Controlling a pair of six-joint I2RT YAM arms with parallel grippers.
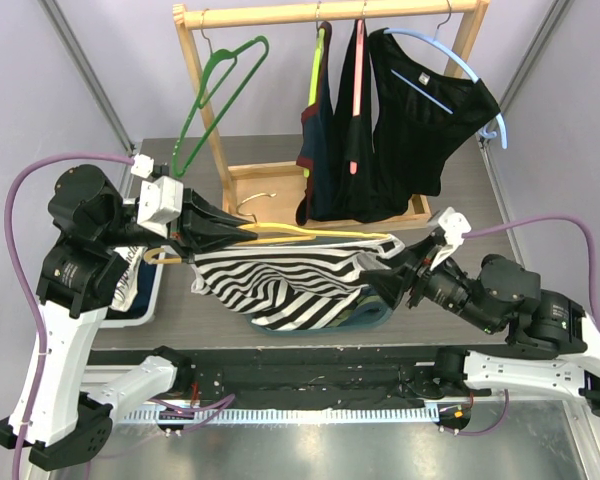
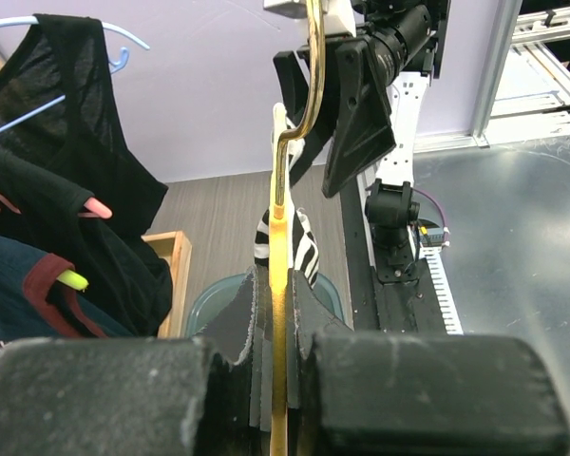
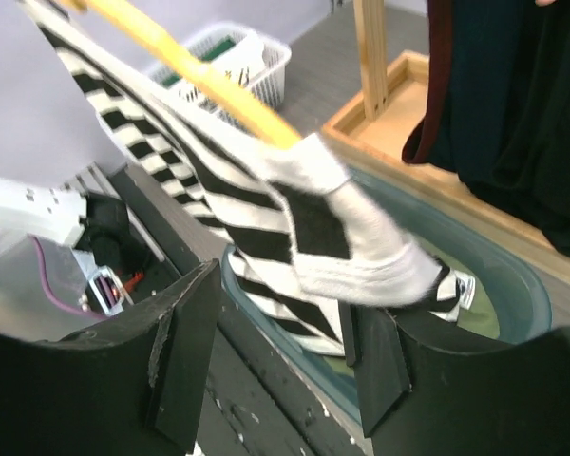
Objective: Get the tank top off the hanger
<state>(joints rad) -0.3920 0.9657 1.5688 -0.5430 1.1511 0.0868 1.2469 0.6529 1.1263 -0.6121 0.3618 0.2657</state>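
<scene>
A black-and-white striped tank top (image 1: 280, 282) hangs over a yellow hanger (image 1: 315, 237) held level above the table. My left gripper (image 1: 242, 233) is shut on the hanger's neck, and the yellow bar (image 2: 282, 275) sits pinched between its fingers, with striped cloth (image 2: 311, 249) just beyond. My right gripper (image 1: 382, 278) is at the top's right shoulder. In the right wrist view its jaws (image 3: 280, 351) stand apart. The white strap end (image 3: 351, 256) hangs just above the right finger (image 3: 385, 366), which does not grip it. The hanger arm (image 3: 195, 81) runs off to the upper left.
A teal tub (image 1: 377, 317) lies under the tank top, its rim (image 3: 527, 275) close to my right fingers. Behind stands a wooden rack (image 1: 320, 12) with a green hanger (image 1: 215, 95) and dark garments (image 1: 410, 130). A white basket (image 1: 145, 290) sits at the left.
</scene>
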